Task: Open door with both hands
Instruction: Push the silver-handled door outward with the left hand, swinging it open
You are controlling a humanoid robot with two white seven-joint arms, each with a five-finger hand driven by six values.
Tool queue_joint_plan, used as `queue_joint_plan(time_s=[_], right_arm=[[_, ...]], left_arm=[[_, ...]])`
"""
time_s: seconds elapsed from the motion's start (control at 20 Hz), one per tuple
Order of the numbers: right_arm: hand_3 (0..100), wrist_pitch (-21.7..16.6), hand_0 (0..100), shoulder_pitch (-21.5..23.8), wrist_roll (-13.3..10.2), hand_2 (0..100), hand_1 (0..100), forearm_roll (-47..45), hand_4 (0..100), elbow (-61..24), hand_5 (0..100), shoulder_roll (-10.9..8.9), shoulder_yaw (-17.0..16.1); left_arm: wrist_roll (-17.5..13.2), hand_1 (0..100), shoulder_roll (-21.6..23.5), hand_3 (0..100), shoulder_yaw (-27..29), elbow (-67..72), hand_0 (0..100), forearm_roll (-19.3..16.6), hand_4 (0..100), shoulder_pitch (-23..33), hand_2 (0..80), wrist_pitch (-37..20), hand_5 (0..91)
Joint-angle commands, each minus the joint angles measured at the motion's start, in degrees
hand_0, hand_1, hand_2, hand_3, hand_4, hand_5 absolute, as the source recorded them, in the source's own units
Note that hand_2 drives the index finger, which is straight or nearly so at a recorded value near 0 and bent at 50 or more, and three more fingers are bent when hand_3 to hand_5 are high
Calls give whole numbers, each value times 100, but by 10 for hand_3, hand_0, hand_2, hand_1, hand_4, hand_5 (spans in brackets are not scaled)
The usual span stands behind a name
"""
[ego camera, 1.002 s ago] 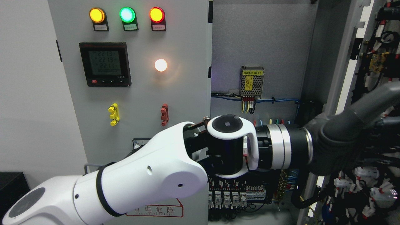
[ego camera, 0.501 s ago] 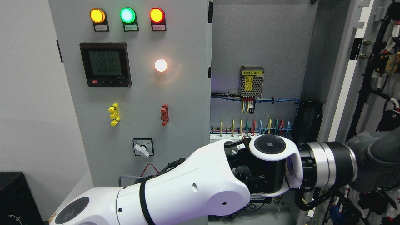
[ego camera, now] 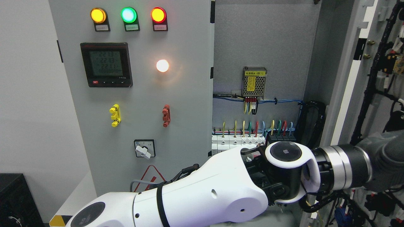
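Across the lower frame from seven o'clock, left arm [ego camera: 195, 198] reaching to four o'clock, grey-covered left hand [ego camera: 383, 164] cut by the edge; cannot tell finger state. Cabinet [ego camera: 265, 41] open, holding power supply [ego camera: 254, 83], breaker row [ego camera: 236, 142], coloured wires [ego camera: 255, 126]. Door [ego camera: 350, 78] at three o'clock, swung wide, long axis vertical.

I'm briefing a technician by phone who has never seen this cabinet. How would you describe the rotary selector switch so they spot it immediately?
Start at the closed grey door panel on the left, with three round lamps along its top and a black digital meter below them. Go straight down past the yellow and red handles. The rotary selector switch is the small black square plate with a white knob, the only turnable control there.
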Motion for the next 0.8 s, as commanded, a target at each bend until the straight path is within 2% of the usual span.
queue_joint_plan(time_s=[0.0, 0.25, 0.45, 0.55, 0.65, 0.75], right_arm=[[0, -3, 0, 0, -1, 0, 0, 0, 0, 0, 0, 2, 0], [0, -3, 0, 0, -1, 0, 0, 0, 0, 0, 0, 2, 0], [0, -3, 0, 0, -1, 0, 0, 0, 0, 0, 0, 2, 0], [0, -3, 0, 0, -1, 0, 0, 0, 0, 0, 0, 2, 0], [0, -3, 0, 0, -1, 0, 0, 0, 0, 0, 0, 2, 0], [0, -3, 0, 0, -1, 0, 0, 0, 0, 0, 0, 2, 0]], left_arm=[[-195, 0, 307, 0, -35, -129, 0, 9, 0, -56, 0, 73, 0], [-827, 0, 2371, 0, -105, -1413, 0, 36, 0, 75, 0, 73, 0], [-1617, 0, 3734, 0, -97, -1809, 0, 18, 0, 435, 0, 65, 0], [-1961, 0, 4394, 0, -105, -2107, 0, -8, 0, 812, 0, 65, 0], [-2068, 0, 4974, 0, -105, -2380, 0, -279, 0, 1391, 0, 56, 0], [-2094, 0, 5301, 0, -105, -2574, 0, -980, 0, 2242, 0, 21, 0]])
